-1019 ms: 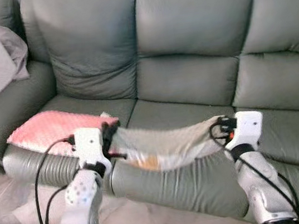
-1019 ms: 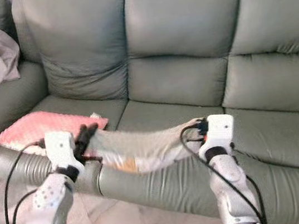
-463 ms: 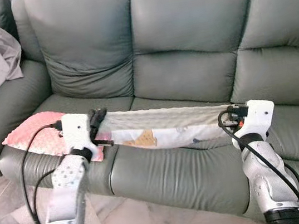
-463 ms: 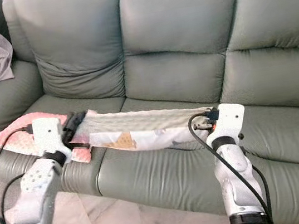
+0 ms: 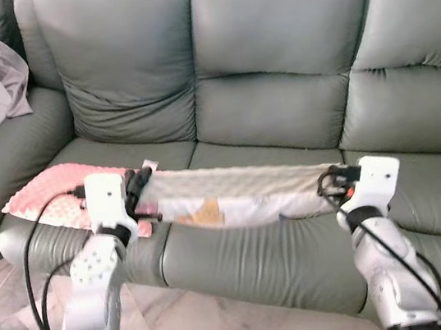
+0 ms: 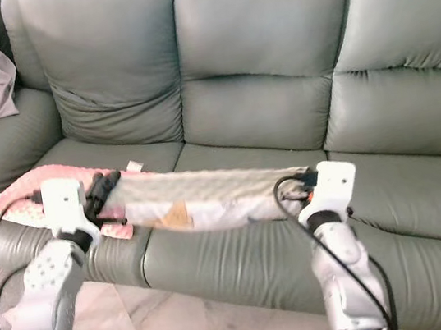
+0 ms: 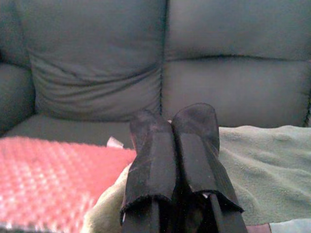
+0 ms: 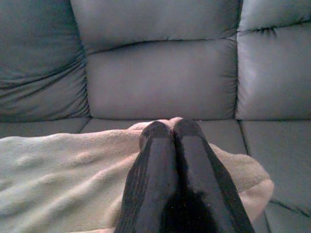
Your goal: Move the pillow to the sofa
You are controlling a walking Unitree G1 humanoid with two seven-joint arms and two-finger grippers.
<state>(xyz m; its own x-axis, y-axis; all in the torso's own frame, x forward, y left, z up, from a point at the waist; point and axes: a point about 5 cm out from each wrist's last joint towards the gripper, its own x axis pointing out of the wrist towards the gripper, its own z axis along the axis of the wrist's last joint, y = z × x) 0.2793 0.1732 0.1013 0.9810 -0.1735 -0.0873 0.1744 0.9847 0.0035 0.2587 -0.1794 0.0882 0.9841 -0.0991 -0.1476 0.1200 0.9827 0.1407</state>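
Left gripper and right gripper, fingers pressed together on opposite ends, hold the grey-green pillow stretched above the sofa seat, beside a pink cushion.

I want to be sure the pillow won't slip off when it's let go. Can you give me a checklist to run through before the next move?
1. Left gripper clamped on pillow end: ok.
2. Right gripper clamped on the other end: ok.
3. Pillow over the sofa seat, not the floor: ok.
4. Pillow's weight resting on the cushion: cannot tell.
5. Pink cushion out of the drop spot: not ok, the left end overlaps it.
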